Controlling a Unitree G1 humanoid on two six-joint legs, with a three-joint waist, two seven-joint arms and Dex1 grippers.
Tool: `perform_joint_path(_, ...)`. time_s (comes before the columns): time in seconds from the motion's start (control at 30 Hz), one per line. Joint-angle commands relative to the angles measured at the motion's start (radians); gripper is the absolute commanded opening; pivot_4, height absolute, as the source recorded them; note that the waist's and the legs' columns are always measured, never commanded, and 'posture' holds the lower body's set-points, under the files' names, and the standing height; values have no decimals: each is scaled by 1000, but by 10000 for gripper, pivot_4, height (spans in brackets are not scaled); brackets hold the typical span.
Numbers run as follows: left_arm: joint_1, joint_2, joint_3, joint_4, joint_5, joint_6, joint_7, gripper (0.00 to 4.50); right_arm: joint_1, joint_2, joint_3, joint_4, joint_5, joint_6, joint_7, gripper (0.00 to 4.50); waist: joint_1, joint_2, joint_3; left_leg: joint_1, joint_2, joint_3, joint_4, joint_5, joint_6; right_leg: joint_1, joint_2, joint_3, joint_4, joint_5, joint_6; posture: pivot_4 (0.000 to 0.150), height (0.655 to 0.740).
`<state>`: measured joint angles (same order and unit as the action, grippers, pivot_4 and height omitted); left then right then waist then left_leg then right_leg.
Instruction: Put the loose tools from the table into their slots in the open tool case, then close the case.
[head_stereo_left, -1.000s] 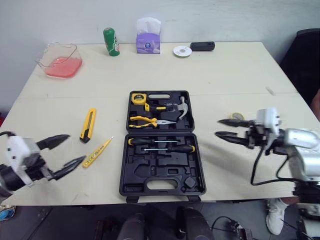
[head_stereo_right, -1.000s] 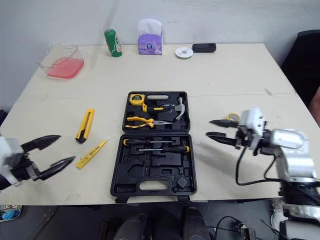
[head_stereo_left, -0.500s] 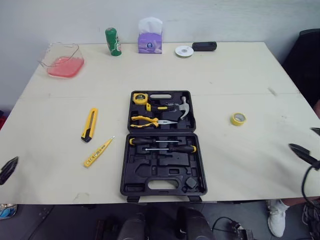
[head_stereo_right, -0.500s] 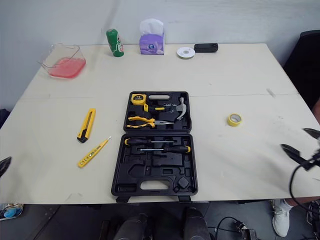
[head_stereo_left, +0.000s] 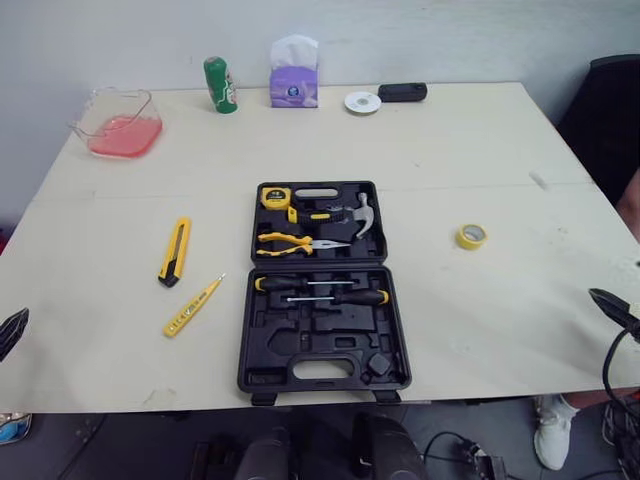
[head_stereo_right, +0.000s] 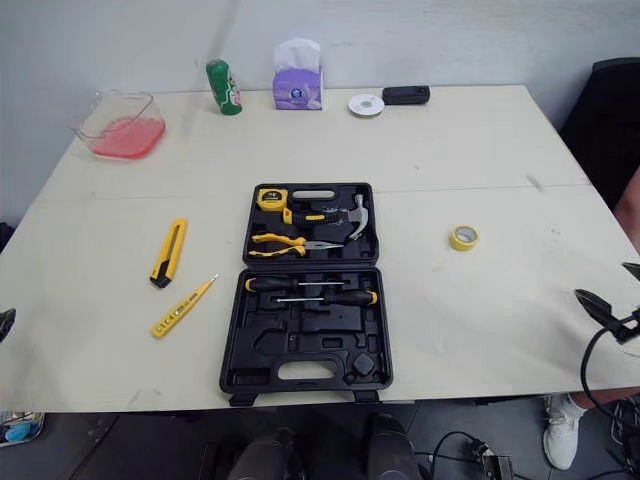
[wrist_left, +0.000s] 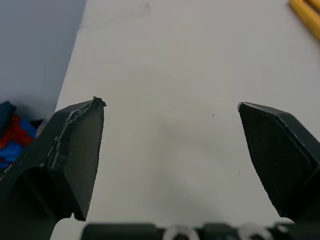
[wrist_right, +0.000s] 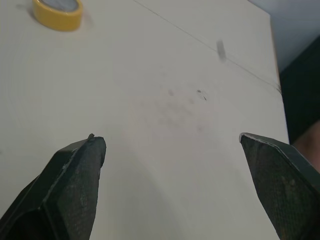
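Three loose items are out on the pale tabletop (head_stereo_left: 480, 150). The yellow-and-black utility knife (head_stereo_left: 174, 251) and the thin yellow tester screwdriver (head_stereo_left: 193, 305) lie well left of the open black plastic tool case (head_stereo_left: 323, 285), with the tester nearer the case and nearer me. The small yellow tape roll (head_stereo_left: 472, 236) is well right of it. The near half of the case has empty recesses below the two screwdrivers; the far half already holds pliers, a hammer and a tape measure. My read on handling: the knife is stiff, flat and light, so I'd pinch across its narrow width at mid-body. The tester is very light and smooth, likely to skid or roll, so I'd take the yellow barrel near its middle, squarely across its diagonal lie. The tape roll is a light ring with a little give, so I'd grip across the outer diameter or pinch one wall through the hole. The case is rigid hinged plastic, and I'd close it by swinging one half over the other. The left gripper (wrist_left: 170, 105) is spread wide with nothing between the fingers, over bare table at the left edge. The right gripper (wrist_right: 170, 139) is also spread wide and empty, over bare table near the right edge, with the tape roll ahead of it but well apart. Neither touches anything.
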<state>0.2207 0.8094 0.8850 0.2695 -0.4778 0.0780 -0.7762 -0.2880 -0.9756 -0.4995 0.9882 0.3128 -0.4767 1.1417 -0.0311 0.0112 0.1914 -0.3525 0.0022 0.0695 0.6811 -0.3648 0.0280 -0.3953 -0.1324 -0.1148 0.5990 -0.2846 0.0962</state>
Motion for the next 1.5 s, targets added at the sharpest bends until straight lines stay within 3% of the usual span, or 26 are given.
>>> perform_joint_path(0.03, 42, 1, 10, -135, -58, 10, -74, 45000, -10, 19, 5, -67, 55, 59, 55, 44466, 2, 0, 0, 0, 0, 0, 0, 0, 1, 0, 0, 0, 0, 0, 0, 1500, 7400)
perform_joint_path(0.17, 75, -12, -4, -269, -116, 97, -96, 45000, 12, 62, 17, -185, 119, 131, 156, 44466, 4, 2, 1, -1, 0, 0, 0, 1, 2, 0, 0, 0, -1, 0, 0, 1500, 7400)
perform_joint_path(0.3, 138, -5, -77, -422, -87, 178, -92, 45000, 63, 156, 15, -421, 267, 210, 290, 44466, 4, 2, 1, 0, 0, -1, 0, 2, 3, 1, 0, 0, 0, 0, 0, 1500, 7400)
perform_joint_path(0.5, 168, -26, -192, -726, -126, 435, 71, 45000, 139, 255, 100, -786, 328, 265, 311, 44466, 6, 2, 1, 0, 0, -1, 0, 2, 3, 1, 0, 1, 3, 0, 0, 1500, 7400)
perform_joint_path(0.7, 82, -39, -364, -882, -95, 655, 273, 45000, 166, 320, 190, -934, 371, 299, 360, 44466, 18, 1, 1, 0, 0, -1, 1, 2, 3, 2, 1, 0, 4, 0, 0, 1500, 7400)
perform_joint_path(0.83, 16, -56, -445, -871, -50, 759, 374, 45000, 144, 351, 232, -969, 368, 319, 339, 44466, 29, 1, 1, 0, -1, -1, 1, 2, 3, 1, 2, 1, 5, 0, 0, 1500, 7400)
perform_joint_path(1.03, -53, -93, -562, -866, 33, 761, 441, 45000, 102, 373, 257, -991, 353, 322, 306, 44466, 31, 1, 0, 0, -2, -1, 1, 3, 3, 1, 1, 1, 5, 0, 0, 1500, 7400)
perform_joint_path(1.4, -110, -62, -642, -797, 62, 817, 378, 45000, 87, 363, 311, -1103, 344, 399, 231, 44466, 32, 1, 0, 0, -2, -1, 1, 3, 3, 1, 1, 0, 6, 0, 0, 1500, 7400)
perform_joint_path(1.5, -114, -85, -647, -783, 68, 844, 398, 32809, 84, 355, 318, -1123, 335, 414, 212, 45000, 32, 1, 0, 0, -2, -2, 1, 4, 3, 1, 1, 0, 6, 0, 0, 1500, 7400)
